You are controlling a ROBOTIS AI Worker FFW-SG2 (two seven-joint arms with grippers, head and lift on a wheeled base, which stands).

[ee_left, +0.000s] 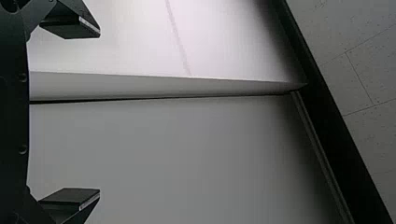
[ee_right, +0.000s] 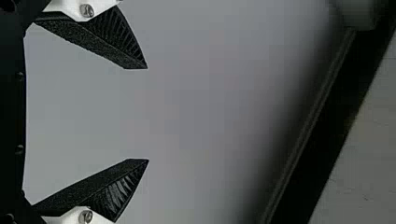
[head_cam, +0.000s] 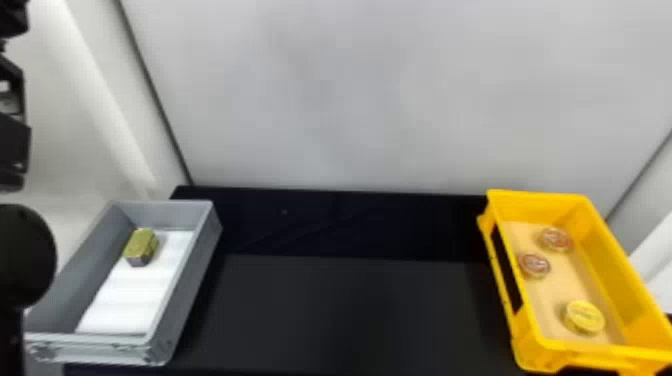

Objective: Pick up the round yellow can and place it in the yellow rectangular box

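Note:
The round yellow can lies inside the yellow rectangular box, on its floor at the end closest to the camera. My left arm is raised at the left edge of the head view, beside the grey box and far from the can. In the left wrist view the left gripper is open, with a pale wall beyond its fingers and nothing between them. The right gripper stands open and unloaded in the right wrist view, also before a pale wall.
Two round cans with reddish lids, one behind the other, share the yellow box. At the left, a grey box holds a gold, block-shaped can and a white sheet. A black table spans between the boxes.

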